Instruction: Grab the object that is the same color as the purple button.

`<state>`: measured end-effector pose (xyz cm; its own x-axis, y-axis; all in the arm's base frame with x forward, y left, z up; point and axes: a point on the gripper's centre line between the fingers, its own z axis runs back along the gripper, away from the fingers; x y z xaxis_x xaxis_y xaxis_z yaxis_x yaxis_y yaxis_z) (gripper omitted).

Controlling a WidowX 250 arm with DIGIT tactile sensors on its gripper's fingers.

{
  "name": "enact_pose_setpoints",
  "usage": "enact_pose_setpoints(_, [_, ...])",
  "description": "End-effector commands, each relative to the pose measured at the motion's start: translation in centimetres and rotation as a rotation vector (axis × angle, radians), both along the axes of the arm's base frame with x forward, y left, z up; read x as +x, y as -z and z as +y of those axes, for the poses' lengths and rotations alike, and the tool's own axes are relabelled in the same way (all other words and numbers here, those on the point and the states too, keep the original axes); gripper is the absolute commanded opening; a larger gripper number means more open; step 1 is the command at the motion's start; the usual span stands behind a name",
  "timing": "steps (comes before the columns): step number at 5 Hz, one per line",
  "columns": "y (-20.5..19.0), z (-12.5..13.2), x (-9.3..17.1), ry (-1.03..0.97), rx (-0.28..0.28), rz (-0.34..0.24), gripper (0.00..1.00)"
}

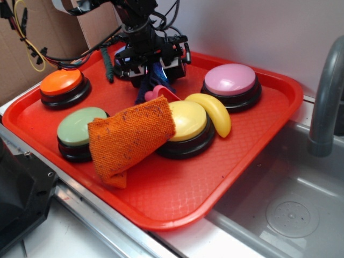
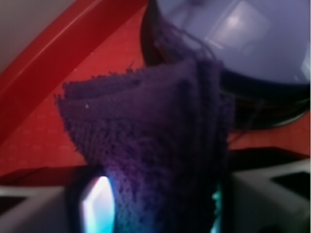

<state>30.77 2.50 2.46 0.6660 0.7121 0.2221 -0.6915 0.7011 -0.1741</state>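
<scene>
At the tray's (image 1: pixel 258 137) back, the fingers (image 2: pixel 97 204) close on the purple cloth (image 2: pixel 150 145) between them.

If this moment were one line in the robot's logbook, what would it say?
gripper: closing on purple cloth | cloth: bunched up | purple button: just behind cloth | tray: red

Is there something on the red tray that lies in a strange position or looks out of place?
Yes. The orange cloth lies crumpled across the green button and leans on the yellow button, partly covering both. A banana rests against the yellow button. The purple cloth rests bunched between the closing fingers.
</scene>
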Motion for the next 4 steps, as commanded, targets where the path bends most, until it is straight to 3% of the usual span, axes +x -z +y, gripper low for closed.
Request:
enact_pose_setpoints(1, [-4.6, 0.9, -0.2, 0.047, 0.032, -0.029, 0.0])
enact_pose_setpoints(3, [-11.7, 3.1, -3.8, 0.316, 0.124, 0.064, 0.0])
enact_pose_setpoints(4, [-13.6, 3.4, -6.4, 0.407, 0.123, 0.059, 0.0])
